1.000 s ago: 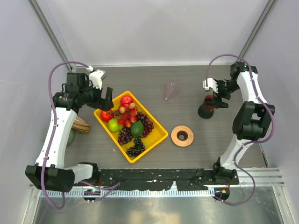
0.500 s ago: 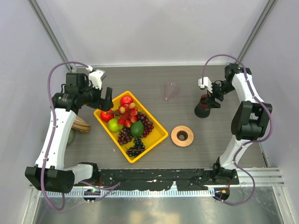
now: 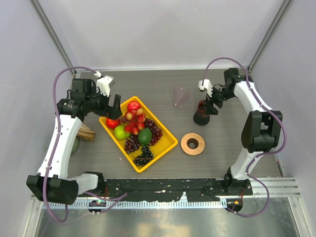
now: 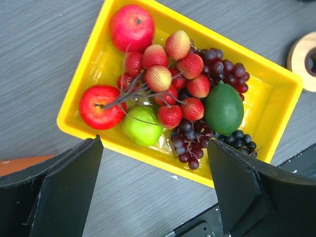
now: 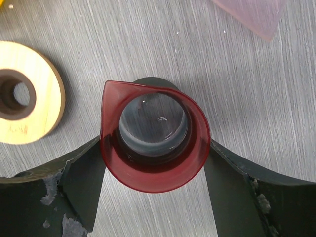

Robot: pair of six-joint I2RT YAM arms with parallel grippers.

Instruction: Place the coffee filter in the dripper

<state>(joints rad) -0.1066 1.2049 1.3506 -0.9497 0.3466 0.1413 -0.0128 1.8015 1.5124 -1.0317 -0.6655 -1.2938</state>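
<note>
The clear cone-shaped coffee filter lies on its side at the back middle of the table; its edge shows in the right wrist view (image 5: 252,15). A light-wood ring (image 3: 192,143) lies flat, apart from it, also in the right wrist view (image 5: 24,94). My right gripper (image 3: 207,102) is shut on a translucent red spouted cup (image 5: 154,136) with a dark base (image 3: 200,117), right of the cone. My left gripper (image 3: 114,106) is open and empty over the yellow fruit tray's left edge (image 4: 154,144).
The yellow tray (image 3: 168,144) holds apples, grapes, lychees and a green avocado (image 4: 223,108). A bundle of tan papers (image 3: 87,132) lies left of the tray, partly under my left arm. A metal frame rail runs along the near edge.
My right gripper has moved left with the red cup, closer to the clear cone. The left arm has barely moved.
</note>
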